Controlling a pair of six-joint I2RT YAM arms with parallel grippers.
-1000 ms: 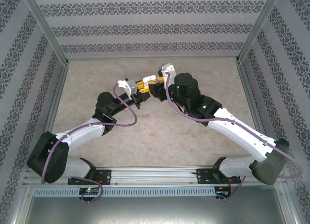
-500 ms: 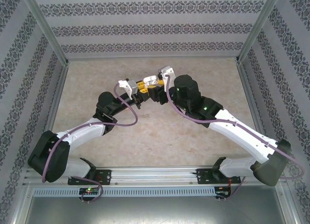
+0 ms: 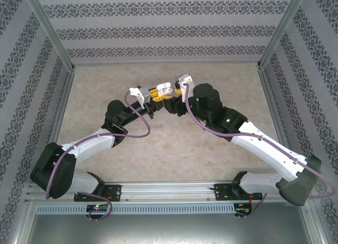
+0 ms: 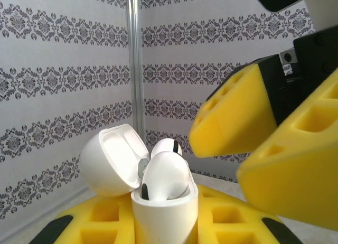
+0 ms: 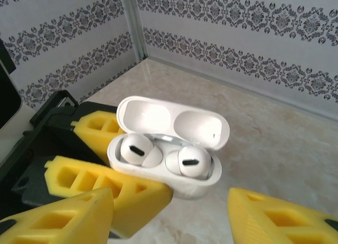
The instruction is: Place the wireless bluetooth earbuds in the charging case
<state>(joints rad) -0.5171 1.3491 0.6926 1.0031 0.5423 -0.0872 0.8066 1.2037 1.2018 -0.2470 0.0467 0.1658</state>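
The white charging case (image 5: 196,184) stands with its lid (image 5: 174,120) hinged open, and my left gripper (image 4: 163,225) is shut on its body. Two white wireless bluetooth earbuds (image 5: 135,149) (image 5: 193,160) sit in its wells, heads up. In the left wrist view the case (image 4: 163,215) rises between my yellow fingers (image 4: 100,223), the near earbud (image 4: 167,175) bulging over the rim. My right gripper (image 5: 170,208) hovers just short of the case, open with nothing between its fingers (image 4: 237,117). From above, the case (image 3: 164,87) sits where the left gripper (image 3: 157,95) and right gripper (image 3: 170,101) meet.
The marble tabletop (image 3: 158,143) lies under both arms. Patterned walls (image 3: 169,30) and metal frame posts (image 4: 134,59) close it in at the back and sides. The two arms (image 3: 253,143) reach inward from the near rail.
My right gripper has drawn back to the right, away from the case, and its jaws have spread wider. The left gripper keeps hold of the case.
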